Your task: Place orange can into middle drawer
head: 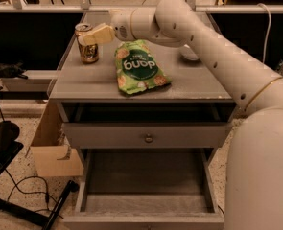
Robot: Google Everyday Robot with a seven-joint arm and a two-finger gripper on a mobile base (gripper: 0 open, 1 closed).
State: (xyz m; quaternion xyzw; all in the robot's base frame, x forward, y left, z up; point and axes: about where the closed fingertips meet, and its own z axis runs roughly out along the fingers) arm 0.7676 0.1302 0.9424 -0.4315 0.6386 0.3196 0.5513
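my cream gripper (94, 34) at top of small coppery-orange metal drink can (88, 49); can upright, axis vertical, at my 7 o'clock, on flat grey cabinet top (189, 80), 10 o'clock corner; grip width: cannot tell.

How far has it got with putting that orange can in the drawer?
Done: the middle drawer stands pulled open, its tray bare. In hand: the gripper is at the top of the orange can, which stands upright on the cabinet top beside the green snack bag. Left: gripping, lifting and lowering the can into the drawer.
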